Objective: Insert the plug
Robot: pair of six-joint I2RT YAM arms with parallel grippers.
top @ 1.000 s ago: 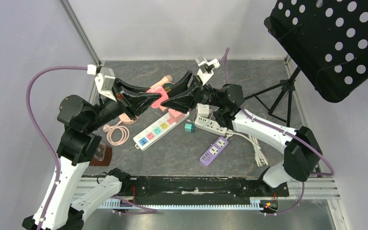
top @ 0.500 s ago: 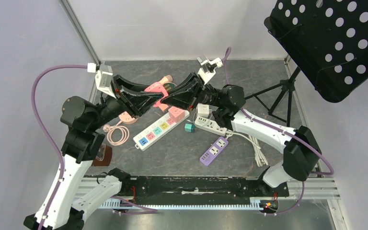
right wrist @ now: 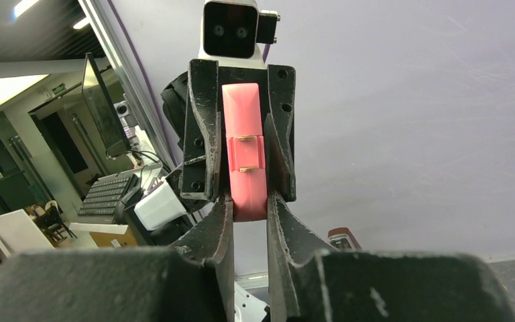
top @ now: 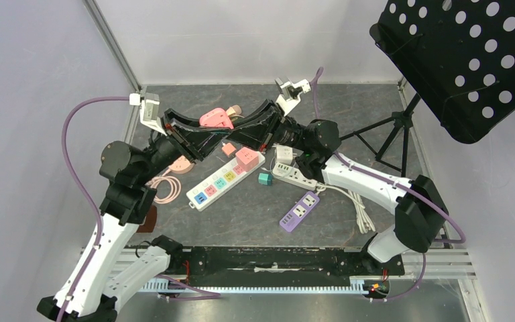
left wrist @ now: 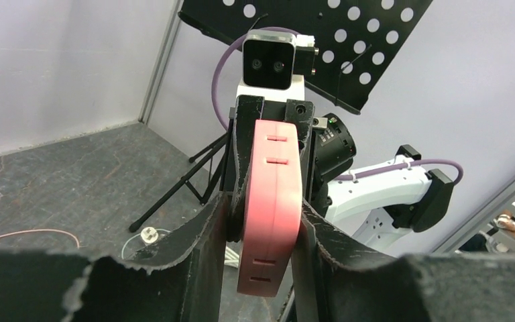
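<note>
Plug sits raised over the table, your right hand clamped on it, left hand flanking it, grip unclear; likely light, rigid, slick: pinch its flat sides, clear of the prongs.

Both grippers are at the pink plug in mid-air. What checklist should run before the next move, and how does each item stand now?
1. Grip of right gripper on pink plug: ok, clamped.
2. Release by left gripper: cannot tell; its fingers flank the plug closely.
3. Plug's prongs exposed, not covered by fingers: ok.
4. Free sockets on white power strip: ok, several coloured ones bare.
</note>
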